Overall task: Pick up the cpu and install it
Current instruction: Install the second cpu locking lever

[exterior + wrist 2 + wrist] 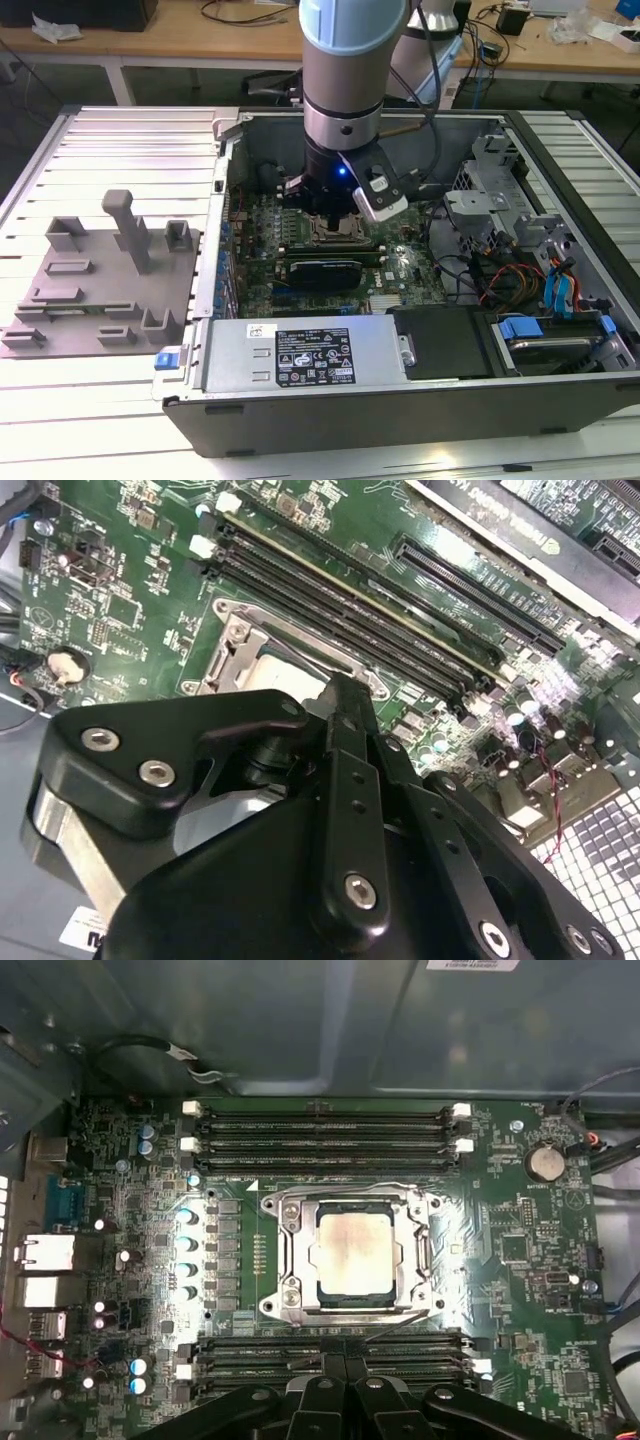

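Note:
The cpu (pixel 352 1256), a pale silver-grey square, lies flat inside the metal-framed socket (pixel 283 1260) on the green motherboard (pixel 520 1260). In the second wrist view a strip of the cpu (pixel 287 670) shows just beyond the black fingertips (pixel 343 692). My gripper (pixel 346 1368) hangs over the socket's edge, its fingers pressed together with nothing between them and apart from the chip. In the exterior view the gripper (pixel 326 207) sits low inside the open computer case, right above the socket (pixel 335 233).
Memory slots (pixel 325 1130) run along both sides of the socket. A graphics card (pixel 322 272), the power supply (pixel 305 356), cables (pixel 500 282) and drive cages (pixel 490 190) crowd the case. A grey plate with upright pegs (pixel 100 290) lies outside at the exterior view's left.

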Controlling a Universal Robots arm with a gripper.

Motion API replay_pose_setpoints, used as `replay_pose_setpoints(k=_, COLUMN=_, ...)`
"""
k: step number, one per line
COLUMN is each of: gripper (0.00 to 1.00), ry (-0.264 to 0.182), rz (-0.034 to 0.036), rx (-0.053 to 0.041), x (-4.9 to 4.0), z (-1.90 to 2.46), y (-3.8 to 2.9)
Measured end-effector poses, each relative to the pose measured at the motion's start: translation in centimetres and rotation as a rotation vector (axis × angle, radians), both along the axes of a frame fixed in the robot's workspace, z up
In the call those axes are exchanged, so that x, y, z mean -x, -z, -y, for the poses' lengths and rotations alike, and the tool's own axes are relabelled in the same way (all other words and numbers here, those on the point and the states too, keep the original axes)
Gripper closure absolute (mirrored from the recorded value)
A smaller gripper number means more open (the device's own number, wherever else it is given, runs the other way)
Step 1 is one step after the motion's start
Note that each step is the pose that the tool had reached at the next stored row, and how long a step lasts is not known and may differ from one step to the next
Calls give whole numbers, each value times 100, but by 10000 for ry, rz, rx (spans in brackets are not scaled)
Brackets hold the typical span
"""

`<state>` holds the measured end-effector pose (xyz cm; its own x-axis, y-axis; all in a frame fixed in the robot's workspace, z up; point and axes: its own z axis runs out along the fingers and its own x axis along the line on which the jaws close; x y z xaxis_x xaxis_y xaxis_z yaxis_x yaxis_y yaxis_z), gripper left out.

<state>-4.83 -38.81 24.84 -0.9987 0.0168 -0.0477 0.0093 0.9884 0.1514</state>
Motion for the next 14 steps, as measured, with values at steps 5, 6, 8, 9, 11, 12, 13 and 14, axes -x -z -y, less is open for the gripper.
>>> replay_pose_setpoints(k=5, gripper=89, ry=71, rz=0, rx=1, x=55, z=0, y=71)
replay_pose_setpoints(k=6, gripper=89, ry=137, rz=0, rx=4, x=72, z=-1, y=105)
replay_pose_setpoints(k=8, gripper=89, ry=212, rz=0, rx=5, x=88, z=0, y=147)
replay_pose_setpoints(k=9, gripper=89, ry=225, rz=0, rx=3, x=88, z=-1, y=158)
replay_pose_setpoints(k=11, gripper=89, ry=233, rz=-1, rx=7, x=95, z=0, y=175)
replay_pose_setpoints(k=12, gripper=89, ry=232, rz=-1, rx=7, x=95, z=0, y=175)
replay_pose_setpoints(k=13, gripper=89, ry=232, rz=-1, rx=5, x=94, z=-1, y=176)
replay_pose_setpoints(k=14, gripper=89, ry=232, rz=0, rx=4, x=95, z=0, y=176)
